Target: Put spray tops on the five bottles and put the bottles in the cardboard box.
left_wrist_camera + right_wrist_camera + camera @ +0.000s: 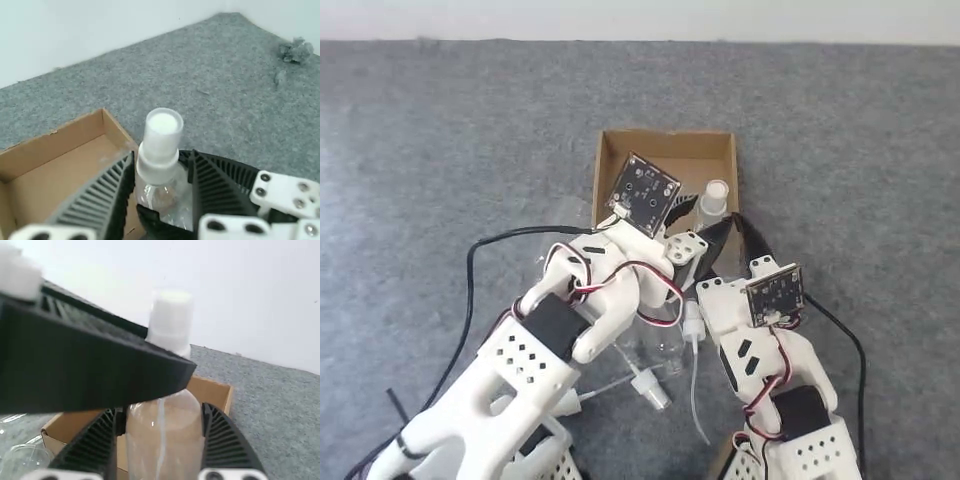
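A clear bottle [713,205] with a white spray top [161,135] stands upright at the right edge of the cardboard box [665,160]. My right gripper [161,412] is shut on the bottle's clear body [162,440]. My left gripper [161,160] is part open around the neck just under the spray top, one ribbed finger [107,192] on each side. In the high view the left gripper [705,232] and right gripper [738,240] meet at the bottle. In the right wrist view the other arm's black finger [90,370] crosses in front of the bottle.
Clear bottles [660,345] lie on the grey carpet between the two arms. Loose white spray tops with tubes lie there too [692,325] [650,385]. A black cable [470,290] loops at the left. The box floor [60,170] looks bare.
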